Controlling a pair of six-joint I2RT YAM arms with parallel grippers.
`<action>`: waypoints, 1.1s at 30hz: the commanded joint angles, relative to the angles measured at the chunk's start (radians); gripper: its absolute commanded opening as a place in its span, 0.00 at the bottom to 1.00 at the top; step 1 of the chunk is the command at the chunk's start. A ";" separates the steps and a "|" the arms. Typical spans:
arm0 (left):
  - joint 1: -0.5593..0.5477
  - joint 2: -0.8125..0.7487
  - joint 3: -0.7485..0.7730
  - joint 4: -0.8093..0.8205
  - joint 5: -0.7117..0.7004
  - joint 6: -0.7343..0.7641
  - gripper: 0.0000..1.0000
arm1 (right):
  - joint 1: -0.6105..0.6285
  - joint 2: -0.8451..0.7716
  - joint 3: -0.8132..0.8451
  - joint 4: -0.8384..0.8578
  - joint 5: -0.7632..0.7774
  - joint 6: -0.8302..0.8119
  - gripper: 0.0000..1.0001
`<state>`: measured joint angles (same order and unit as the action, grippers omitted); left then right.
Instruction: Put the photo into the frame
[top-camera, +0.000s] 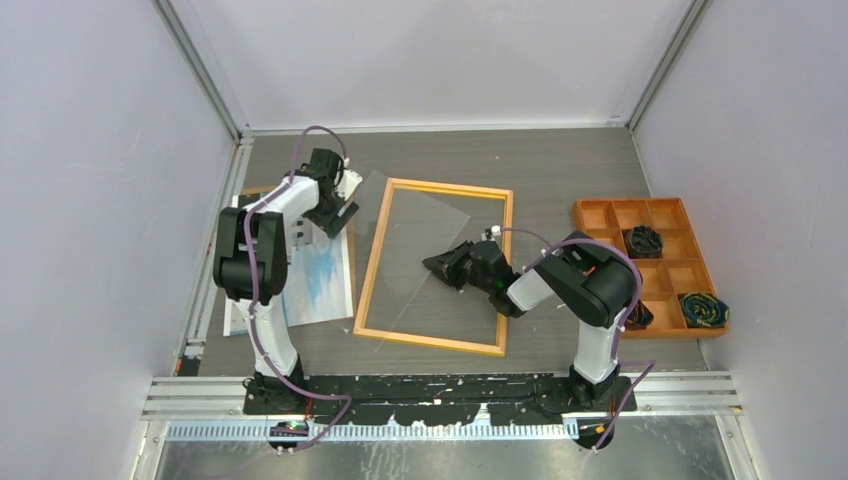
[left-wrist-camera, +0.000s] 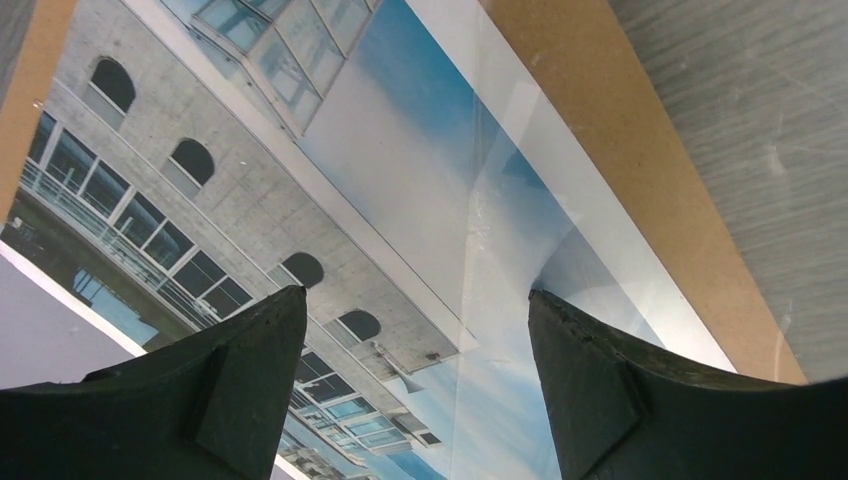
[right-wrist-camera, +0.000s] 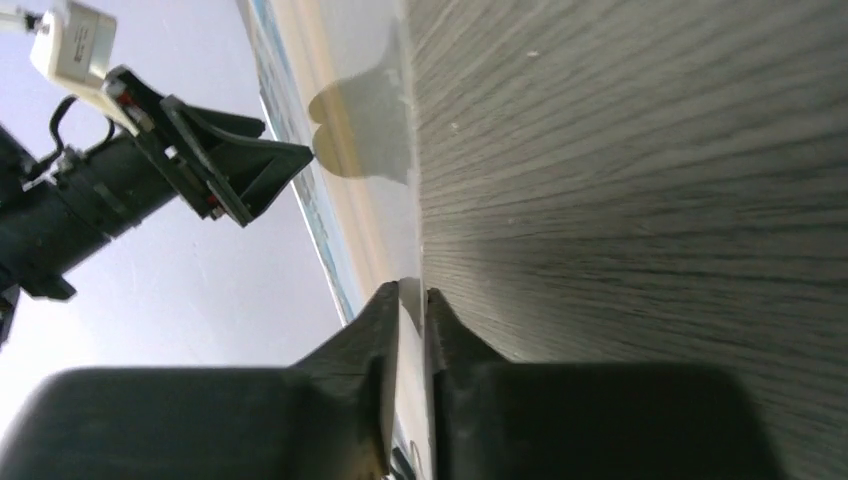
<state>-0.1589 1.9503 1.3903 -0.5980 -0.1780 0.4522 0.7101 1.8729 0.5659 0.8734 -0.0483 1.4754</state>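
The photo (top-camera: 325, 280) lies face up on a brown backing board (left-wrist-camera: 600, 130) at the left of the surface (top-camera: 560, 160), just beside the frame (top-camera: 371, 270). The frame lies flat in the middle, with a clear sheet (top-camera: 420, 225) slanting across it, one corner appearing to reach over the photo's edge. The left claw (top-camera: 340, 212) hangs spread wide above the print, holding nothing. The right claw (top-camera: 437, 263) is pinched on the clear sheet's edge. The print looks light, thin and floppy, with a slick face lying dead flat, so I judge it hard to pinch from above. It is best taken gently at a corner or an edge eased off the board, since it would crease or smudge easily.
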 joint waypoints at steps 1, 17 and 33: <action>-0.001 -0.047 0.032 -0.098 0.054 -0.008 0.84 | -0.031 -0.023 -0.017 0.173 0.009 -0.026 0.10; 0.015 -0.094 0.167 -0.194 0.002 -0.035 0.91 | -0.292 -0.311 0.274 -1.017 -0.390 -0.643 0.01; -0.082 -0.100 -0.133 0.026 -0.028 -0.011 0.89 | -0.298 -0.213 0.348 -1.075 -0.401 -0.671 0.38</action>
<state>-0.2386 1.8721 1.2972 -0.6556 -0.1837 0.4274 0.4122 1.6390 0.9180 -0.2485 -0.4187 0.7879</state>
